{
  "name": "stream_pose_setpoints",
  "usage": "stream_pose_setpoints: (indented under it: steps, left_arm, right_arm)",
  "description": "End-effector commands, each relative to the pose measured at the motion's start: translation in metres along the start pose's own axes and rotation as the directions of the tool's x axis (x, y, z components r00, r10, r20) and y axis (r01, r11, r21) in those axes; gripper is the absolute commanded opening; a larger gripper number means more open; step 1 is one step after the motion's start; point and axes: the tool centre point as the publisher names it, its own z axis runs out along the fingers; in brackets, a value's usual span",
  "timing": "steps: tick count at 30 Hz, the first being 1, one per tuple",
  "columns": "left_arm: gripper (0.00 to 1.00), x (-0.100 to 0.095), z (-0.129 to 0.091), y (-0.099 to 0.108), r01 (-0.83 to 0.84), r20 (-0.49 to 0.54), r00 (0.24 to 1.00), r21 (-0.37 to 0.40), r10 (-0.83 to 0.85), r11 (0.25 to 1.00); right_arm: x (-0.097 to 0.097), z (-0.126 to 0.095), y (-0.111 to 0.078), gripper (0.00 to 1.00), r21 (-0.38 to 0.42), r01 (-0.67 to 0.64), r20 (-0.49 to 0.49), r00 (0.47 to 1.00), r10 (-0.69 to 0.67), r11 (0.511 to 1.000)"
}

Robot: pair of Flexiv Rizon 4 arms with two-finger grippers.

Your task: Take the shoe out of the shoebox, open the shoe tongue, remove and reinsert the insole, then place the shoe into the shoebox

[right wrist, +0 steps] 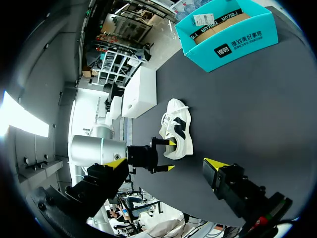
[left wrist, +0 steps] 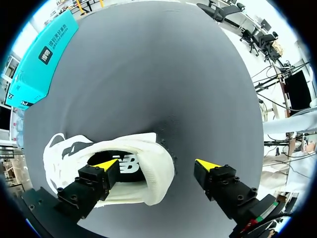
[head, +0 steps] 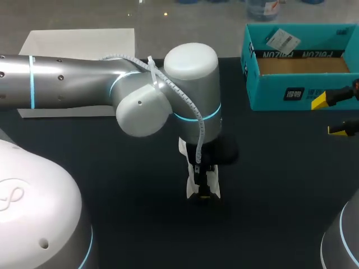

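Observation:
A white shoe (left wrist: 74,153) lies on the black table (left wrist: 148,74), its dark insole (left wrist: 126,163) showing through the opening. My left gripper (left wrist: 156,165) is open and straddles the heel wall: one fingertip (left wrist: 106,166) sits inside the opening, the other stands clear behind the heel. In the head view the left wrist covers most of the shoe (head: 192,180). The teal shoebox (head: 297,67) stands open at the back right. My right gripper (head: 330,116) hangs open and holds nothing in front of the box. The right wrist view shows the shoe (right wrist: 177,131) ahead of its gripper (right wrist: 166,163).
A white box lies at the back left of the table, also visible as the white box (right wrist: 141,91) beyond the shoe. The shoebox (right wrist: 228,29) interior shows brown cardboard and a white barcode label. My left arm (head: 84,81) spans the table's left half.

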Motion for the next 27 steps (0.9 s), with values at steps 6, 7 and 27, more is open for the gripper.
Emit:
stream_pose_setpoints:
  steps: [6,7,27]
  left_arm:
    - [1.0,-0.005,0.031,-0.001,0.04,-0.002,0.999,-0.013,-0.041,0.999]
    - [1.0,-0.005,0.033,0.0,0.039,-0.004,0.999,-0.012,-0.039,0.999]
    - [0.0,0.005,0.021,0.012,0.087,-0.038,0.995,-0.046,-0.089,0.995]
  right_arm:
    - [0.0,0.001,0.0,1.0,0.001,-0.002,0.002,1.0,0.002,1.0]
    - [0.0,0.001,0.0,1.0,0.001,-0.002,0.002,1.0,0.002,1.0]
    - [0.0,0.001,0.0,1.0,0.001,-0.002,0.002,1.0,0.002,1.0]
